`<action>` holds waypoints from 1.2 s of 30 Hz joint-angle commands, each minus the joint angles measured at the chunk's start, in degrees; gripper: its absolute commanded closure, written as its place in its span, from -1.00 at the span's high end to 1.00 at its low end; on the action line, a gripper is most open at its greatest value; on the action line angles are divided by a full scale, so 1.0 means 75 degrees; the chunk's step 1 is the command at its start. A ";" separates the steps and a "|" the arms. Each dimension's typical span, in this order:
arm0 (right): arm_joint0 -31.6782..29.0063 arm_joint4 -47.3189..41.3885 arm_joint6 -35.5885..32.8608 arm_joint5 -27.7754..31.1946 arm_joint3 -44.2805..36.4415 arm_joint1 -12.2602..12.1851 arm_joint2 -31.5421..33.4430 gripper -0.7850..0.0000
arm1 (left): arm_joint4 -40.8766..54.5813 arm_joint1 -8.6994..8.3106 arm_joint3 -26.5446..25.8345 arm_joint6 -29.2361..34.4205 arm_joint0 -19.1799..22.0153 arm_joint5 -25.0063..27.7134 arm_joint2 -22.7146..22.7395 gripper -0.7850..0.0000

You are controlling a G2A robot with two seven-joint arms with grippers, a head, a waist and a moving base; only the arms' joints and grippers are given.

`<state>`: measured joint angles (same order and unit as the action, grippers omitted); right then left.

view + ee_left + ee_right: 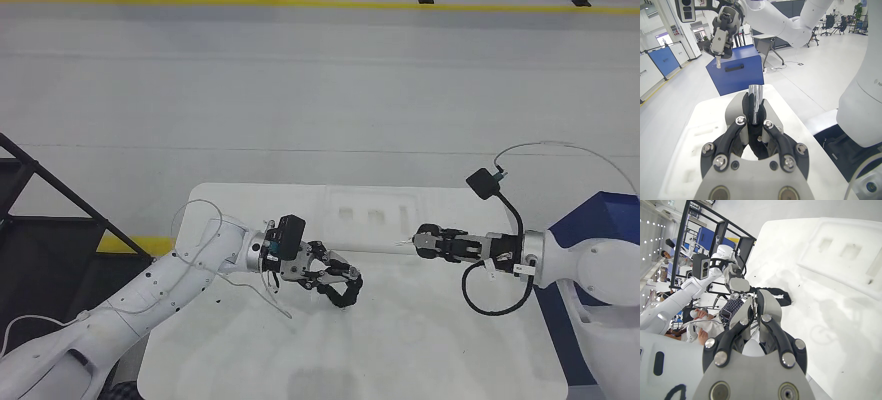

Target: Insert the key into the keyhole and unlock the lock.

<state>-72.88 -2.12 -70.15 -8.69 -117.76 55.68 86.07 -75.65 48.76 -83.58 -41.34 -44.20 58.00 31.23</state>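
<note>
Left gripper sits over the middle of the white tabletop, a little toward the robot's left. Jaws narrow, clamped on the lock — a black body with a dark loop hanging out past the fingertips. In the left wrist view the lock's chrome barrel stands up between the fingers, its end facing away from the wrist and toward the other arm.

Right gripper is held above the tabletop on the robot's right side, turned to face the left one. Jaws pinched tight on the key. It is gripped by its head, and the shaft sticks out past the fingertips, free in the air and aimed roughly at the lock. The left wrist view shows this most plainly.

Key and lock are apart — an open gap between key tip and barrel, no contact. Cannot tell whether the two are lined up on one axis.

A white foam tray with several rectangular recesses lies along the far part of the tabletop, behind both grippers. In the right wrist view the lock's black loop hangs close over the bare tabletop, near the tray's edge.
</note>
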 commanded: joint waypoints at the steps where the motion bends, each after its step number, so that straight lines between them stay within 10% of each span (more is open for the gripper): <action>1: -0.0066 -0.0105 -0.0049 -0.0053 -0.0133 -0.0015 0.0003 -1.00 | 0.0054 -0.0013 -0.0006 -0.0060 0.0059 0.0000 -0.0042 -1.00; 26: -0.0169 -0.0397 0.0093 -0.0170 -0.0122 -0.0032 -0.0030 -1.00 | 0.0092 0.0024 0.0057 -0.0238 0.0280 -0.0039 -0.0222 -1.00; 36: -0.0013 0.0663 -0.0037 -0.1524 -0.1267 -0.0142 -0.0384 -1.00 | 0.0052 0.0377 -0.0094 -0.0032 0.0123 -0.1181 -0.0183 -1.00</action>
<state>-73.07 1.86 -70.60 -18.99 -125.84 54.70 83.34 -74.54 51.06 -84.43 -40.96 -43.34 50.74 30.11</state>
